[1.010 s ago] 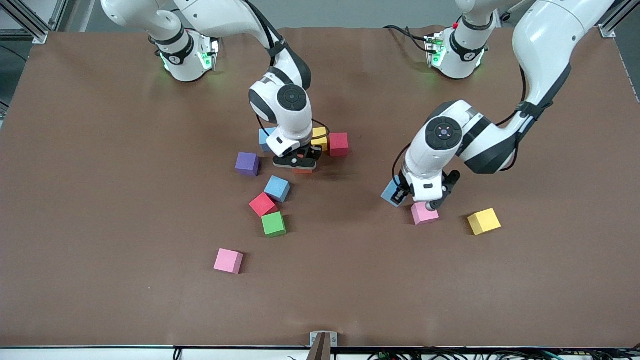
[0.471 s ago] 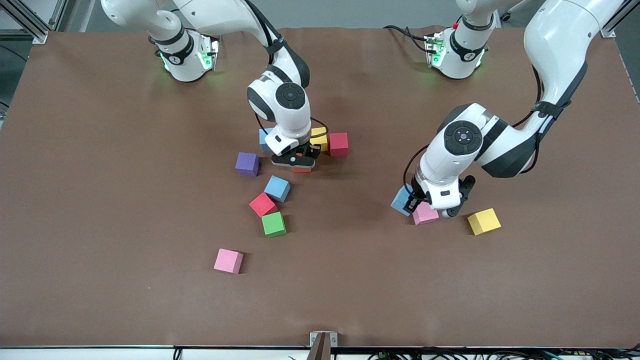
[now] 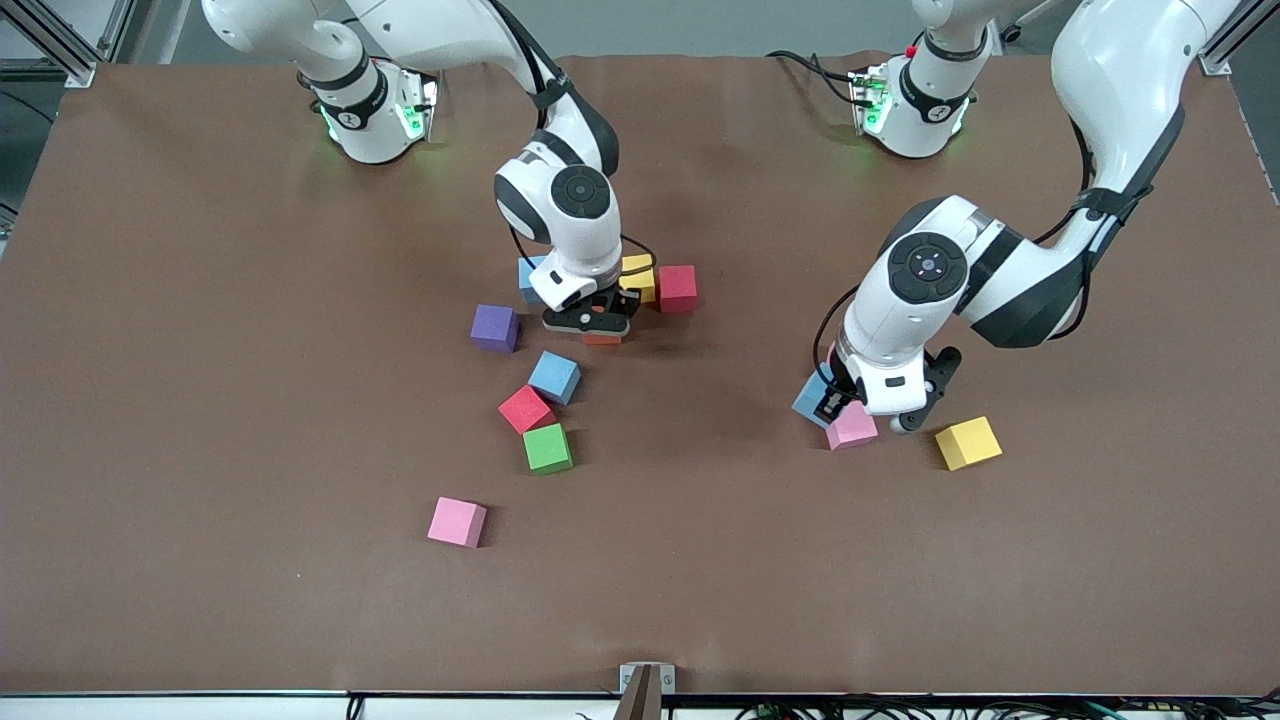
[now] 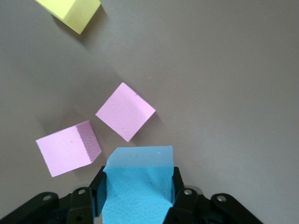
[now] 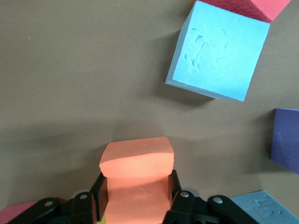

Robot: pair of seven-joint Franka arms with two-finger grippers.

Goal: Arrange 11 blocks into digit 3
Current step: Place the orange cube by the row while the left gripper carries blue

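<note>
My right gripper (image 3: 598, 328) is shut on an orange block (image 3: 603, 339), low over the table beside a blue block (image 3: 528, 276), a yellow block (image 3: 641, 277) and a red block (image 3: 677, 288). In the right wrist view the fingers of the right gripper (image 5: 137, 189) squeeze the orange block (image 5: 137, 168). My left gripper (image 3: 828, 400) is shut on a blue block (image 3: 810, 398), high over the table near a pink block (image 3: 852, 426). The left wrist view shows the left gripper (image 4: 138, 189) pinching that blue block (image 4: 138, 186), with two pink blocks (image 4: 125, 111) (image 4: 67, 150) close by.
Loose blocks lie nearer the front camera: purple (image 3: 494, 327), blue (image 3: 554, 376), red (image 3: 525, 408), green (image 3: 547, 447) and pink (image 3: 457, 522). A yellow block (image 3: 967, 442) sits beside the left gripper, toward the left arm's end. The table (image 3: 200, 400) is brown.
The left gripper has carried the blue block toward the left arm's end of the table, up in the air near the pink blocks. The right gripper has hardly moved.
</note>
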